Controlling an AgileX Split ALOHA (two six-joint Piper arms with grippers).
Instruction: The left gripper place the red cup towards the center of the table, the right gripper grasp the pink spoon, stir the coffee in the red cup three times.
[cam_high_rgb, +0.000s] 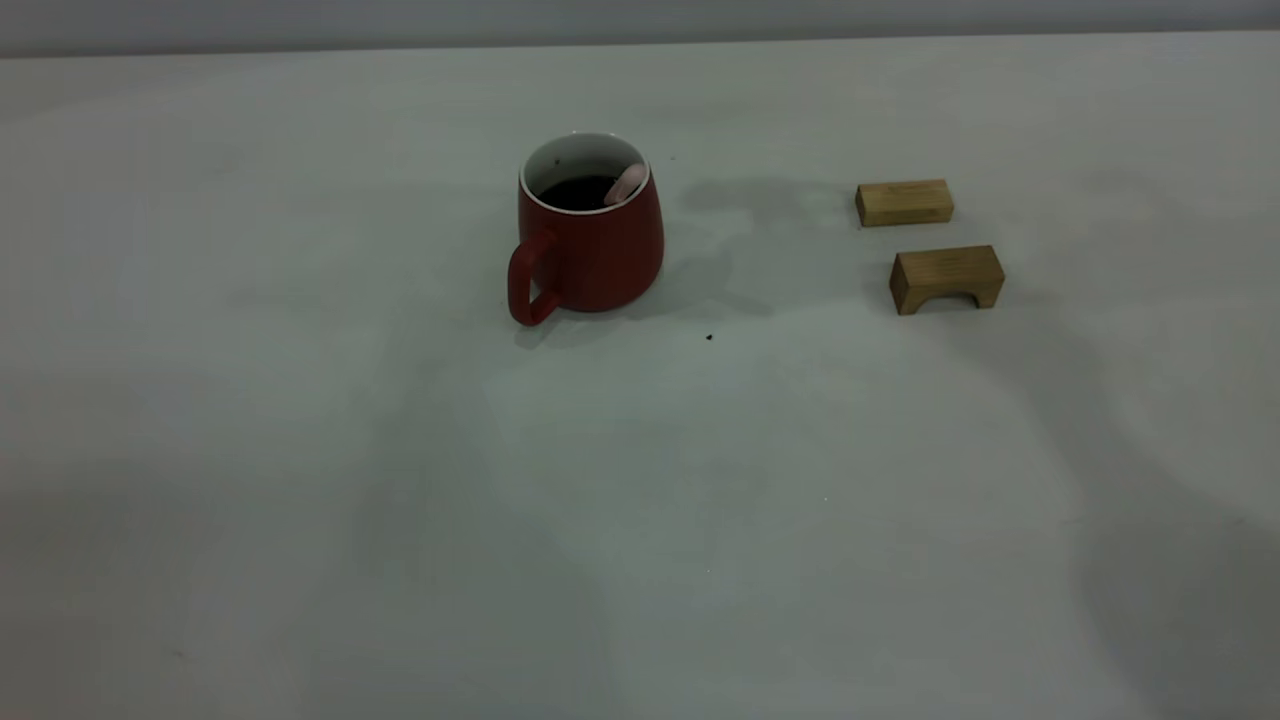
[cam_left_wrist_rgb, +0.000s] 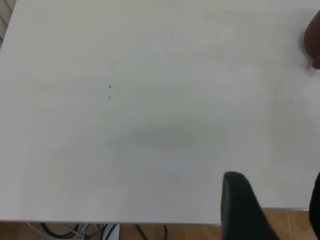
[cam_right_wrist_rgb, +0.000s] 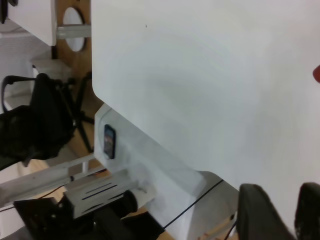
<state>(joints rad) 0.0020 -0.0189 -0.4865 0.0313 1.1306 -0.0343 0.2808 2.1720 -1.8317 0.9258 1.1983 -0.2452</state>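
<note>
1. The cup stands mid-tabletop, slightly far; placing looks done.
2. The spoon leans inside, in the coffee.
3. Both grippers are withdrawn off the tabletop; right gripper fingers slightly apart, left gripper state unclear. Stirring count unknowable.

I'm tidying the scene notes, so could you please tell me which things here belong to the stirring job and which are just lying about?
Job:
red cup, mid-table
coffee inside it
pink spoon, leaning in the cup
left gripper and right gripper, both back at table edges

Lying about:
flat wooden block
arched wooden block
</note>
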